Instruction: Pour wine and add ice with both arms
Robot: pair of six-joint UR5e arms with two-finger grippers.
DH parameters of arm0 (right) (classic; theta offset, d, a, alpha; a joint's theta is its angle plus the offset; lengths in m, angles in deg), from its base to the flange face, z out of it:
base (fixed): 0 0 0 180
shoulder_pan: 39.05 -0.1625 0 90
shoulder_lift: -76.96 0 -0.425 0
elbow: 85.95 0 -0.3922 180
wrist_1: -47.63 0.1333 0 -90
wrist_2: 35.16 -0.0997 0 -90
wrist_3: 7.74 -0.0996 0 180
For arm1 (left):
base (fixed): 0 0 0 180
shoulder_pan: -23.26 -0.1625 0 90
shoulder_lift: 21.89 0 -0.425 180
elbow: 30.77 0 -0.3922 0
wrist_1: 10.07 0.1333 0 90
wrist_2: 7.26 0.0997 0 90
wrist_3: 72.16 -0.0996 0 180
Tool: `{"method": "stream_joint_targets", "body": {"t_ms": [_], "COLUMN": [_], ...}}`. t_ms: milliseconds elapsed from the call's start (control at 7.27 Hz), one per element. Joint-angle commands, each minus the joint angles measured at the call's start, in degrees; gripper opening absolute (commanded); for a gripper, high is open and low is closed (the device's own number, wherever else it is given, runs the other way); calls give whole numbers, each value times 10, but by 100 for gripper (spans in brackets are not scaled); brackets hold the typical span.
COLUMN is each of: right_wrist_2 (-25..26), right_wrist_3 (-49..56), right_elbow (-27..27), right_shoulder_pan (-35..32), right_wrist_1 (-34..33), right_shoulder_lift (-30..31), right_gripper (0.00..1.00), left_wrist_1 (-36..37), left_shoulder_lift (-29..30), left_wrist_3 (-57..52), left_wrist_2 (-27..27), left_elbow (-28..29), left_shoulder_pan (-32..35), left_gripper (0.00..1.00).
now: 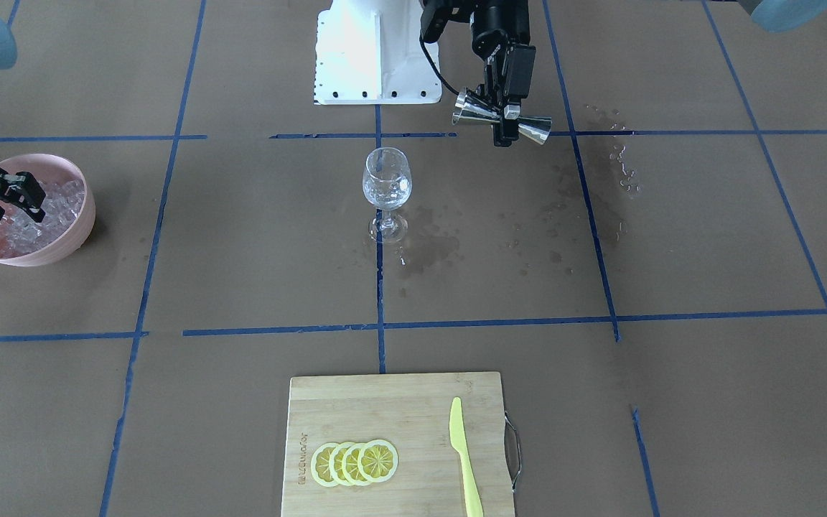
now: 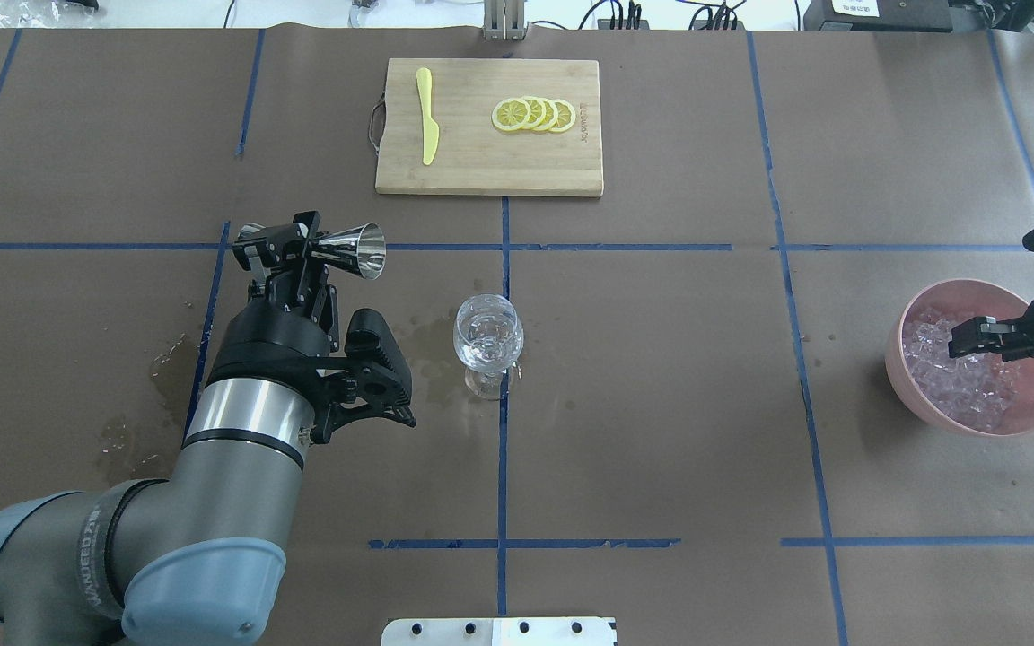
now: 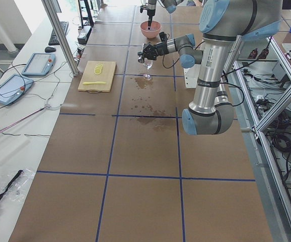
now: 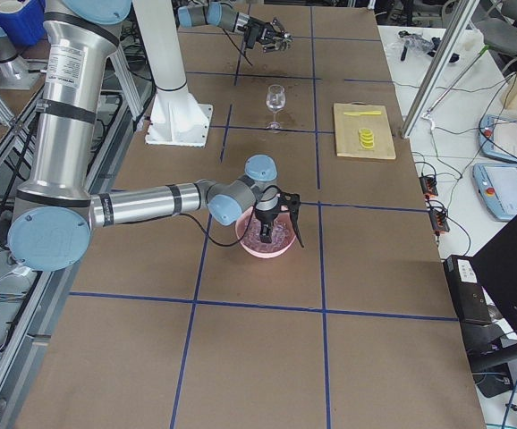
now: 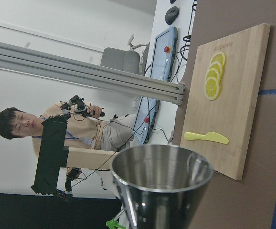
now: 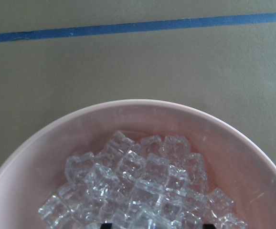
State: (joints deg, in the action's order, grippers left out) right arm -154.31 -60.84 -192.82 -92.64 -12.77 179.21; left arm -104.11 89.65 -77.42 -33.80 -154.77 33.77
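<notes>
Ice [image 6: 138, 186] sits straight below your right hand [image 2: 957, 341], fingers spread, in the pink bowl [image 2: 896, 359]. Your left hand [image 2: 309, 244] grips the jigger [image 2: 363, 249]; wine glass [image 2: 487, 336] stands to its right.

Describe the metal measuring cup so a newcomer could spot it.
Find the wooden cutting board at the table's far edge in the overhead view. Nearer the robot, left of the wine glass, the left gripper holds a steel double-cone jigger sideways, the only metal vessel.

The table [image 2: 661, 404] is covered in brown paper, gridded with blue tape [image 2: 625, 247]; a white desk [image 3: 19, 136] is parked alongside; a grey chair [image 5: 120, 61] and white wall [image 5: 71, 14] are seen behind.
</notes>
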Motion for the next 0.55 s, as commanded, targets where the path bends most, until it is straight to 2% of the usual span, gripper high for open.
{"method": "stream_joint_targets", "body": {"t_ms": [0,412], "right_wrist_2": [-1,2], "right_wrist_3": [0,0], "right_elbow": [-9,-4], "right_shoulder_pan": [1,2], "right_wrist_1": [-1,-2], "right_shoulder_lift": [8,4], "right_gripper": [64,62], "left_wrist_1": [0,0], "left_shoulder_lift": [-11,-20], "left_wrist_3": [13,38], "left_wrist_2": [-1,-13], "left_elbow": [3,1], "left_shoulder_pan": [-1,2], "left_gripper": [0,0]}}
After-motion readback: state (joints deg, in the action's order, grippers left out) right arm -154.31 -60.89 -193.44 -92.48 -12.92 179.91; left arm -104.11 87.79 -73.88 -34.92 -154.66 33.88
